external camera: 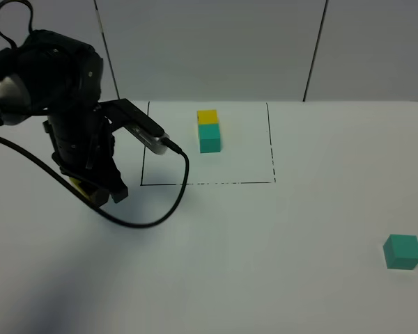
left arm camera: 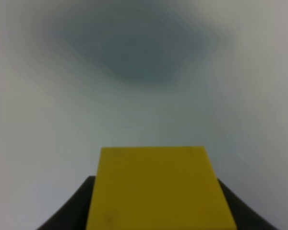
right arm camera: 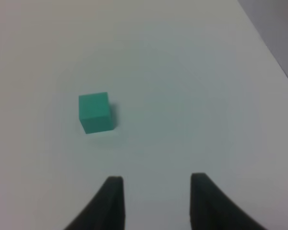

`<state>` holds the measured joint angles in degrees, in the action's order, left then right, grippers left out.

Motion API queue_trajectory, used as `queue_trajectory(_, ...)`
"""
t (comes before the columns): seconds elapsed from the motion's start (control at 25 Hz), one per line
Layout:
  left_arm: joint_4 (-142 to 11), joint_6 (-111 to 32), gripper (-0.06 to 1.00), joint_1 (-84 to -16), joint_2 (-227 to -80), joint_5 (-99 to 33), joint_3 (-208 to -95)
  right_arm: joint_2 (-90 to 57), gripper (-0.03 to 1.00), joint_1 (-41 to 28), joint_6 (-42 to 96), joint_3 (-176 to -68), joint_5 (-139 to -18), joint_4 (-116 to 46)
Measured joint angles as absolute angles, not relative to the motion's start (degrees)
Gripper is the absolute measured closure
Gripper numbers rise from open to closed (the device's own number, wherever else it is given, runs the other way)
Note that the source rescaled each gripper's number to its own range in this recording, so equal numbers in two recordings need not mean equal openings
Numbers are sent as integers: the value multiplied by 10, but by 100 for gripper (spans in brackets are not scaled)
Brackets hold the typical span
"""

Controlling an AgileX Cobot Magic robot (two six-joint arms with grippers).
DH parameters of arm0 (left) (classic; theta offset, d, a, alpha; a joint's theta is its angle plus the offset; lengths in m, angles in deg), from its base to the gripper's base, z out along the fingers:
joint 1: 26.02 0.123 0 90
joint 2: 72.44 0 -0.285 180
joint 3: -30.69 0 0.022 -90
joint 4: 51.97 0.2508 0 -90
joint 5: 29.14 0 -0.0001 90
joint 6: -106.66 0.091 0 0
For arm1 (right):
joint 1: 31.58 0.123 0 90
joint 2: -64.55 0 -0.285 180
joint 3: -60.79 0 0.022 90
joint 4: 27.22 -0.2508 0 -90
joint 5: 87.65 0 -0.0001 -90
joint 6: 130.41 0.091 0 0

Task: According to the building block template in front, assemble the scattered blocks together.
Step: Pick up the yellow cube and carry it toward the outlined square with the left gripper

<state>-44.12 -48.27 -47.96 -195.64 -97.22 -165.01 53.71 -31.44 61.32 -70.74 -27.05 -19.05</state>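
The template, a yellow cube (external camera: pixel 207 116) joined to a teal cube (external camera: pixel 210 137), stands inside a thin black drawn rectangle (external camera: pixel 209 183) at the back of the white table. My left gripper (external camera: pixel 97 191) is at the left, just outside the rectangle's front left corner, shut on the loose yellow cube (left arm camera: pixel 158 189); only a sliver of yellow (external camera: pixel 79 186) shows under the arm in the high view. The loose teal cube (external camera: pixel 402 251) sits at the far right. It also shows in the right wrist view (right arm camera: pixel 94 112). My right gripper (right arm camera: pixel 156 201) is open, apart from that cube.
The left arm's black cable (external camera: pixel 146 219) loops over the table in front of the rectangle. The table's far edge (external camera: pixel 334 101) meets a grey wall. In the right wrist view the table edge (right arm camera: pixel 273 52) runs close by.
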Motion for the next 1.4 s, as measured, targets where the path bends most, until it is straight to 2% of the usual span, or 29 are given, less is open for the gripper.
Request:
queue_trajectory(0.16, -439, -417, 94, -502, -1957, -951, -1650, 537, 97, -314, 613, -707, -270, -190)
queue_trajectory(0.6, -520, -229, 94, -503, -1961, -932, -1651, 537, 97, -314, 613, -707, -270, -190)
queue_trajectory(1.0, -436, -236, 94, -567, -2042, -861, -1665, 537, 97, -314, 613, -707, -270, -190)
queue_trajectory(1.4, -505, -212, 94, -582, -2129, -927, -1815, 537, 97, -314, 613, -707, -270, -190)
